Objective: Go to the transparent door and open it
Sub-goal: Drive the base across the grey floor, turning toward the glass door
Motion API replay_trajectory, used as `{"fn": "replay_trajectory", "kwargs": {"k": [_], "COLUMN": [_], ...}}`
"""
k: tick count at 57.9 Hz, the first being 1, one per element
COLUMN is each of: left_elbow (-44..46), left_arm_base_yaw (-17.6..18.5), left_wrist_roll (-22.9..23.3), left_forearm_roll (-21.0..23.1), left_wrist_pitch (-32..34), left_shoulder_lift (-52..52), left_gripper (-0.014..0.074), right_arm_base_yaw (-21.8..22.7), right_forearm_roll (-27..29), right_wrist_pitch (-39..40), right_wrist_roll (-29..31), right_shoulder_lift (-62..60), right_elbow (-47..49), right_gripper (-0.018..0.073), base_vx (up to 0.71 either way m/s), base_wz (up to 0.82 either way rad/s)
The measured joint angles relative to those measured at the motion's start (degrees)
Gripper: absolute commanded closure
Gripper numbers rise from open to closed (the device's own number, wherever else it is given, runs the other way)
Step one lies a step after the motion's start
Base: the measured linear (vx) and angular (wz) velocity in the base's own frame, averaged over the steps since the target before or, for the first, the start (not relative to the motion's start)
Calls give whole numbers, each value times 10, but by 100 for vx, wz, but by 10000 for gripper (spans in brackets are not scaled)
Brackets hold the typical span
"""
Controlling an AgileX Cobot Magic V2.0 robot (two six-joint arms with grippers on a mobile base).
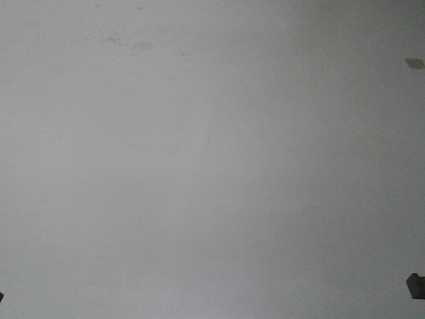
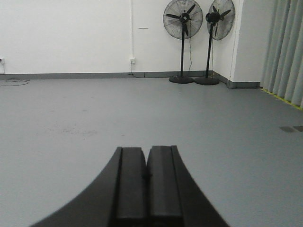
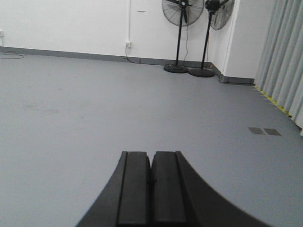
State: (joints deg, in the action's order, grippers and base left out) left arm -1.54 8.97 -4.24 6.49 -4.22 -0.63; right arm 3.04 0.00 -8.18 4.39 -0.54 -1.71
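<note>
The transparent door is out of view in every frame. My left gripper (image 2: pixel 147 150) is shut and empty, its two black fingers pressed together over bare grey floor. My right gripper (image 3: pixel 151 154) is likewise shut and empty, held over grey floor. The front view shows only grey floor (image 1: pixel 212 159), with small dark shapes at its lower right edge (image 1: pixel 416 286).
Two black pedestal fans (image 2: pixel 182 28) (image 2: pixel 214 23) stand by the white back wall, also in the right wrist view (image 3: pixel 182 14). Grey curtains (image 2: pixel 288 52) hang at the right. Floor plates (image 3: pixel 264 131) lie at the right. A wall socket (image 2: pixel 132 60) has a cable.
</note>
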Motion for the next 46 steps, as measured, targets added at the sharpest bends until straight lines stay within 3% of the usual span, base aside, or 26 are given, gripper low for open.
{"fn": "replay_trajectory", "kwargs": {"k": [46], "left_elbow": [0], "left_arm_base_yaw": [0], "left_wrist_roll": [0], "left_forearm_roll": [0], "left_wrist_pitch": [0], "left_shoulder_lift": [0], "left_gripper": [601], "right_arm_base_yaw": [0], "right_forearm_roll": [0], "right_wrist_pitch": [1], "right_wrist_roll": [0], "right_shoulder_lift": [0], "right_elbow": [0], "right_gripper": [564], "base_vx": [54], "base_wz": [29]}}
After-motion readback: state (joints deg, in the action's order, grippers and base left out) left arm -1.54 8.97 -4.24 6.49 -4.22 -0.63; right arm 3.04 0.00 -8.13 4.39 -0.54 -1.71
